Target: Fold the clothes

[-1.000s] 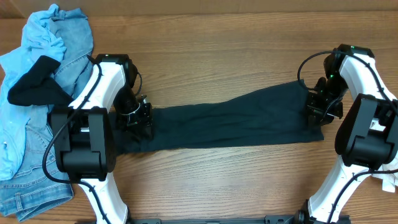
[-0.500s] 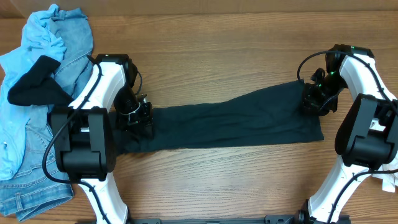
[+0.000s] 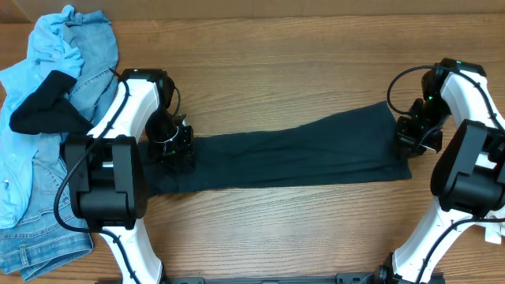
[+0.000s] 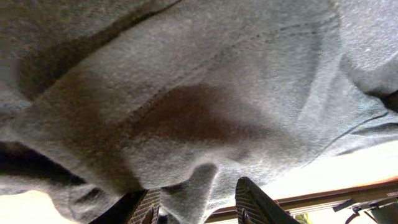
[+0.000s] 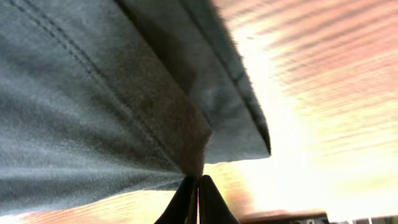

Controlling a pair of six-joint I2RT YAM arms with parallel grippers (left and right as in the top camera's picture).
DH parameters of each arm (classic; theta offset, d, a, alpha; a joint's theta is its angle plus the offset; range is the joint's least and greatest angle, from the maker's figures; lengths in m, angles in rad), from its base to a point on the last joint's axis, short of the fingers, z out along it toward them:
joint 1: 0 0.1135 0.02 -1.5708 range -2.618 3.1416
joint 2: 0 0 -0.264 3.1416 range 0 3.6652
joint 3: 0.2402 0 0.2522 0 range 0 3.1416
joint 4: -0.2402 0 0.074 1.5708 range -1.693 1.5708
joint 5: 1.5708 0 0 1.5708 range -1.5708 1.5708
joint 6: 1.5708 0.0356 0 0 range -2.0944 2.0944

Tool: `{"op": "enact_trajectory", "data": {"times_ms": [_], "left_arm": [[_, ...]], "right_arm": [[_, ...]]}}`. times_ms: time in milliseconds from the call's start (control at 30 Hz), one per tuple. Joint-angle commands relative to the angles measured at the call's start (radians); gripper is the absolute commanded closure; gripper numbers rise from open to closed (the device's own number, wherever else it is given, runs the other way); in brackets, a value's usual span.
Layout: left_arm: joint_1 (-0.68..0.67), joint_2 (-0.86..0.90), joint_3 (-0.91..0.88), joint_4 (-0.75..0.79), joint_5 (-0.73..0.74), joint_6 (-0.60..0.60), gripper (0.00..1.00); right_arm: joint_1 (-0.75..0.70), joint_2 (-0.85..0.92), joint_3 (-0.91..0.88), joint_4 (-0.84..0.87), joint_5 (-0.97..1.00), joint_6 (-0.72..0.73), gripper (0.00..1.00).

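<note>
"What is under everything?"
"A brown wooden table with long lines in the wood."
"And at the back?"
"A pale tan strip runs along the far edge."
"Anything else?"
"A small white thing in the near right corner. I can't tell what it is."

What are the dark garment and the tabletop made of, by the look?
The dark garment: soft knit, probably cotton jersey or fleece; matte, with fuzzy nap and stitched seams in the wrist views. The tabletop: wood or wood-look laminate, can't tell which; brown grain lines, slight sheen.
</note>
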Motion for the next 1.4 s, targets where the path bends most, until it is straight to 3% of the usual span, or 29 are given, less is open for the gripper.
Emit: {"op": "enact_trajectory", "data": {"times_ms": [0, 33, 100, 200, 333, 467, 600, 667, 800, 867, 967, 1000, 1100, 1167, 1300, 1367], "left_arm": [[-0.002, -0.025, -0.004, 0.001, -0.022, 0.001, 0.57], [-0.002, -0.025, -0.004, 0.001, -0.026, 0.001, 0.57], [-0.002, -0.025, -0.004, 0.001, -0.026, 0.001, 0.56], [-0.002, -0.025, -0.004, 0.001, -0.026, 0.001, 0.52], [-0.002, -0.025, -0.004, 0.0, -0.033, 0.001, 0.44], [-0.002, -0.025, -0.004, 0.0, -0.033, 0.001, 0.33], [-0.002, -0.025, -0.004, 0.003, -0.033, 0.001, 0.32], [-0.002, -0.025, -0.004, -0.001, -0.033, 0.001, 0.31], [-0.002, -0.025, -0.004, 0.013, -0.033, 0.0, 0.0], [0.002, -0.025, 0.003, 0.039, -0.05, -0.027, 0.0], [0.014, -0.025, 0.048, 0.046, -0.09, -0.074, 0.0], [0.016, -0.025, 0.08, 0.045, -0.09, -0.074, 0.0], [0.018, -0.025, 0.152, 0.031, -0.09, -0.091, 0.0], [0.018, -0.025, 0.188, 0.018, -0.089, -0.099, 0.0], [0.018, -0.025, 0.2, -0.004, -0.09, -0.104, 0.0], [0.019, -0.039, 0.201, -0.004, -0.09, -0.105, 0.0]], "right_arm": [[-0.024, -0.029, -0.016, -0.04, 0.039, 0.045, 0.96], [-0.024, -0.029, -0.026, -0.045, 0.039, 0.045, 0.95], [-0.024, -0.029, -0.045, -0.013, 0.038, 0.045, 0.83], [-0.034, -0.03, -0.035, 0.039, 0.021, 0.043, 0.78], [-0.063, -0.03, -0.034, 0.16, -0.229, -0.145, 0.41], [-0.064, -0.029, -0.034, 0.317, -0.225, -0.197, 0.3], [-0.064, -0.014, -0.035, 0.335, -0.167, -0.222, 0.27], [-0.067, 0.018, -0.037, 0.336, -0.167, -0.222, 0.27], [-0.067, 0.08, -0.052, 0.326, -0.22, -0.223, 0.27], [-0.066, 0.092, -0.068, 0.323, -0.237, -0.224, 0.3], [-0.063, 0.093, -0.076, 0.31, -0.327, -0.275, 0.55], [-0.061, 0.093, -0.076, 0.303, -0.338, -0.274, 0.69], [-0.061, 0.093, -0.076, 0.287, -0.361, -0.275, 0.81], [-0.062, 0.093, -0.076, 0.286, -0.374, -0.276, 0.96], [-0.072, 0.06, -0.037, 0.28, -0.388, -0.269, 0.96], [-0.092, 0.003, 0.039, 0.272, -0.293, -0.168, 0.96]]}}
